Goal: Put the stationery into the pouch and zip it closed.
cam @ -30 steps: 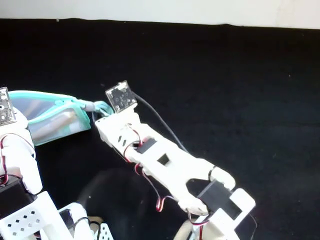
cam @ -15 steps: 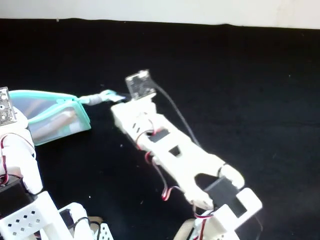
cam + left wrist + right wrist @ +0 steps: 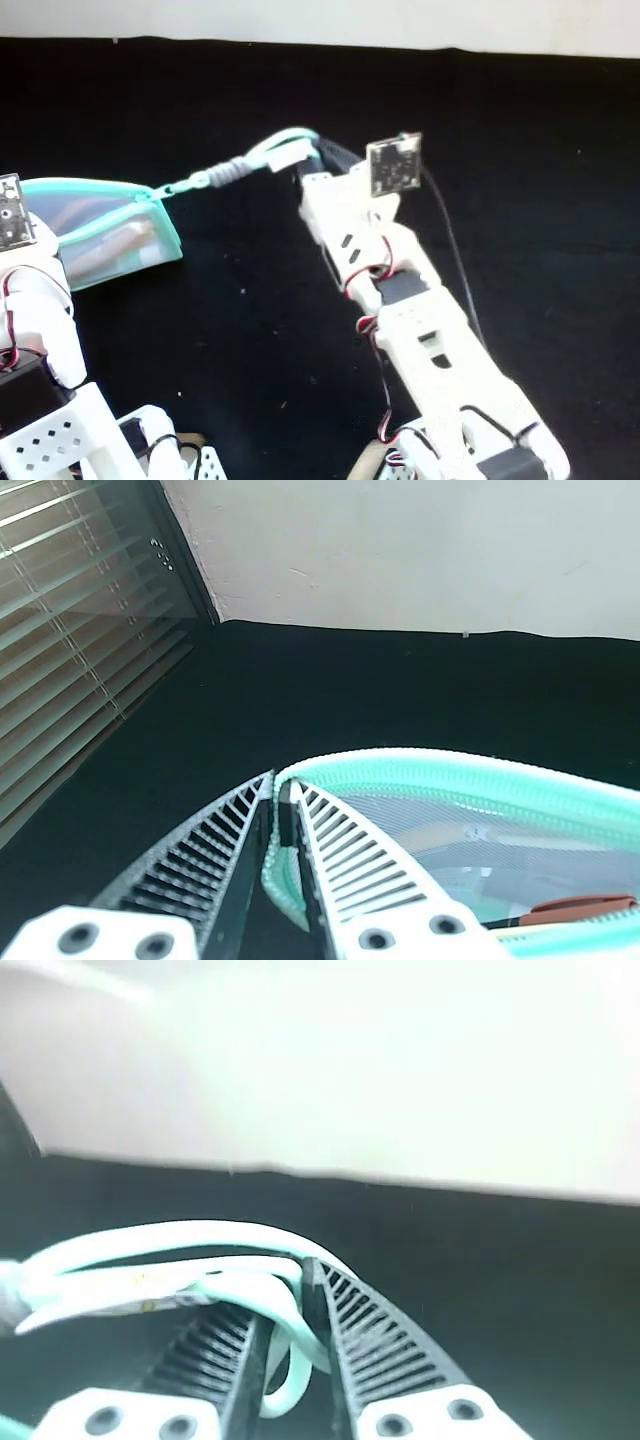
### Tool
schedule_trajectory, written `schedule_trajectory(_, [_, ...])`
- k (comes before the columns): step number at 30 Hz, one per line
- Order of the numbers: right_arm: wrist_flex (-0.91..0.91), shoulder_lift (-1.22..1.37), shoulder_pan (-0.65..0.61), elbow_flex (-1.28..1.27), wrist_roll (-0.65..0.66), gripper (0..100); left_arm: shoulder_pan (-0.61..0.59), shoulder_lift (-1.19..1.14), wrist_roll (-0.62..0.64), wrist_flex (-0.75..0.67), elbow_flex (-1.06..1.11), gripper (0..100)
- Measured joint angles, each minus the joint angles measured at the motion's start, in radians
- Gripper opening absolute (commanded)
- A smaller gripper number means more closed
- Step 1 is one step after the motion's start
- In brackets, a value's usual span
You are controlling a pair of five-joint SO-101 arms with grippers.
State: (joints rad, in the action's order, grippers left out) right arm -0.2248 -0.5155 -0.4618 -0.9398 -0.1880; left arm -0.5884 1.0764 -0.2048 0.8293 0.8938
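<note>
Two grippers pinch one teal pouch [image 3: 105, 205] at the table's left
The left gripper [image 3: 284, 798] is clamped on its rim, the right gripper [image 3: 288, 1305] on the zip strap [image 3: 215, 178]; the stationery [image 3: 118, 243] inside is hard to make out, and an arm [image 3: 40, 300] hides the pouch's left end

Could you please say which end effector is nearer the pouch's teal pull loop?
Right. The right end effector is shut on the pull loop; the left end effector clamps the pouch at its opposite end.

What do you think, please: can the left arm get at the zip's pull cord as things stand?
Probably not: the left gripper is shut on the pouch, and the pull cord is held taut in the right gripper.
</note>
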Motion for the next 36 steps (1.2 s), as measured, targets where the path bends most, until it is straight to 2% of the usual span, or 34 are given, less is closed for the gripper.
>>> schedule_trajectory(3, [0.048,-0.043,0.002,0.083,0.0,0.6,0.0,0.0,0.0,0.0,0.0,1])
schedule_trajectory(13, [0.456,-0.052,-0.078,0.589,0.0,0.6,0.006,0.0,0.002,0.0,0.0,1])
schedule_trajectory(25, [0.54,-0.041,-0.252,0.841,0.002,0.6,0.011,0.0,0.005,0.0,0.002,1])
schedule_trajectory(36, [0.671,0.17,-0.434,1.175,0.002,0.6,0.126,0.0,0.005,0.0,0.003,2])
